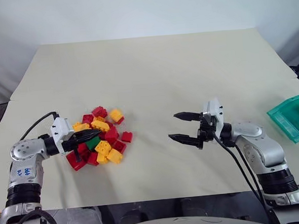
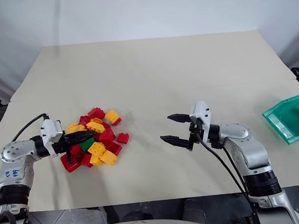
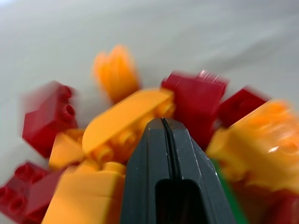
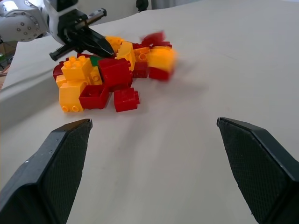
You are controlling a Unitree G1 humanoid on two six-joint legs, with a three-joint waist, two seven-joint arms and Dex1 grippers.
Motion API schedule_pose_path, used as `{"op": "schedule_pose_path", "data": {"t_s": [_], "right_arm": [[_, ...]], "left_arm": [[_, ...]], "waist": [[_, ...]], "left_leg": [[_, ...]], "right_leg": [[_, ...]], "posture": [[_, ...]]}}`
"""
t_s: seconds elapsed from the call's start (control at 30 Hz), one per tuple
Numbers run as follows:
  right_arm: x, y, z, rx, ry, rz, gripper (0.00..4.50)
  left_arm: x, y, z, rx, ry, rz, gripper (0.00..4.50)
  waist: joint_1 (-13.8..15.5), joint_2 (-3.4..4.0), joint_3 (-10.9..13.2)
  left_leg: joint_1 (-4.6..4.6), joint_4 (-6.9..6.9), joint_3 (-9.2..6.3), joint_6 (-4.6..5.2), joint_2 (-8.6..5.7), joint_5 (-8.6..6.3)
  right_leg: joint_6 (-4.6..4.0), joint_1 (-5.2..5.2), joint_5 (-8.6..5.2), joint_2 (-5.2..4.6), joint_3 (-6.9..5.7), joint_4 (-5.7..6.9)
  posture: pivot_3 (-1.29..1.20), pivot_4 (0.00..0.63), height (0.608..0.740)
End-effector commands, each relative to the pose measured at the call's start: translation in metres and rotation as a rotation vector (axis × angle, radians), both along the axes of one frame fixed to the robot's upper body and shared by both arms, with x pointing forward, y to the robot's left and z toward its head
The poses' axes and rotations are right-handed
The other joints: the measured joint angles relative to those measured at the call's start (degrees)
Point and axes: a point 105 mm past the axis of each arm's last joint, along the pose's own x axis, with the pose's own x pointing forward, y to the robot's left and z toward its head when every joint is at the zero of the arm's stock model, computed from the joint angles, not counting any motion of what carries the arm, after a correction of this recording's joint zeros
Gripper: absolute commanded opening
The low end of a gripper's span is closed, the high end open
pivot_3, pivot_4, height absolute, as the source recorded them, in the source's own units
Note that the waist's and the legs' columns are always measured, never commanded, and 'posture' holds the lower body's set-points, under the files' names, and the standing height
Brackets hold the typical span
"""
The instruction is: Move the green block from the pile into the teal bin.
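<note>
— Left gripper (image 1: 86, 141), what is it doing?
— Its two black fingers are pressed flat together with nothing between them, their tips pushed in among the bricks at the near-left side of the pile (image 1: 99, 136). In the left wrist view the joined fingers (image 3: 174, 172) form one dark wedge, with yellow and red bricks crowding round the tip.
— And the green block?
— The small green plastic studded brick (image 1: 93, 143) lies low in the heap, just beside the shut fingertips, hemmed in by red and yellow pieces. I cannot tell whether the fingers touch it. Only a sliver of it shows from the right wrist view (image 4: 95, 60).
— What are the bricks like?
— Glossy hard plastic, boxy, with round studs on top. They are heaped loosely at all angles, and one red brick (image 1: 126, 136) sits a little apart at the right edge.
— The other gripper?
— The right gripper (image 1: 185, 126) hangs over bare table, well to the right of the pile, its fingers spread wide and empty. Their inner pads (image 4: 63, 158) have a fine knurled texture.
— The bin?
— The translucent teal plastic bin (image 1: 293, 116), open-topped with sloped walls, sits at the far right edge of the table, well apart from the pile.
— Surface and room?
— A matte cream-coloured table top (image 1: 152, 76), smooth and flat, with a plain white wall behind.
— Arm poses?
— The left forearm reaches in low from the left, gripper pointing right and slightly down. The right forearm comes from the right, gripper level and pointing left toward the pile.
</note>
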Motion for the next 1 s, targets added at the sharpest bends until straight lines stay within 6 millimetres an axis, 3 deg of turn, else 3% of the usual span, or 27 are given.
{"op": "schedule_pose_path", "data": {"t_s": [0.03,0.1,0.43,0.67,0.8,1.0], "right_arm": [[-0.003,0.003,0.014,0.02,-0.061,0.005,4.5],[-0.003,0.003,0.014,0.023,-0.063,0.0,4.5],[-0.008,0.012,0.014,0.009,-0.054,0.101,4.5],[-0.003,0.013,0.014,0.008,-0.056,0.104,4.5],[-0.003,0.017,0.016,0.003,-0.061,0.138,4.5],[-0.008,0.017,0.018,-0.014,-0.066,0.173,4.5]], "left_arm": [[0.013,0.007,-0.005,0.033,-0.01,0.078,0.01],[0.015,0.007,0.001,0.019,-0.025,0.08,0.01],[-0.042,-0.005,-0.024,0.053,0.168,-0.11,0.01],[-0.05,-0.01,-0.022,0.028,0.183,-0.112,0.01],[-0.033,0.014,-0.006,0.037,0.066,0.053,0.01],[-0.05,0.033,0.006,0.0,0.076,0.112,0.01]], "waist": [[0.2,-0.01,0.0],[0.3,-0.02,0.0],[0.2,0.0,0.0],[0.5,0.04,0.0],[0.4,0.03,0.0],[0.0,-0.04,0.1]], "left_leg": [[0.0,0.03,0.0,-0.01,0.01,0.01],[0.01,0.11,-0.01,-0.02,0.06,0.01],[0.04,0.08,-0.11,0.0,0.1,0.0],[0.35,-0.02,-0.01,0.0,0.09,0.0],[0.36,-0.01,-0.03,0.0,0.06,0.0],[0.22,-0.06,-0.02,0.01,0.08,-0.01]], "right_leg": [[0.0,0.0,0.0,0.0,0.02,0.01],[0.0,0.0,0.0,-0.01,0.05,0.09],[0.0,-0.01,0.0,-0.09,0.09,0.07],[-0.01,0.14,0.0,-0.16,0.21,0.19],[-0.01,0.15,0.0,-0.2,0.21,0.19],[-0.01,0.0,0.0,-0.18,0.17,0.15]], "posture": [[0.0,0.15,0.74],[0.0,0.15,0.74],[0.0,0.15,0.74],[0.0,0.15,0.74],[0.0,0.15,0.74],[0.0,0.15,0.74]]}}
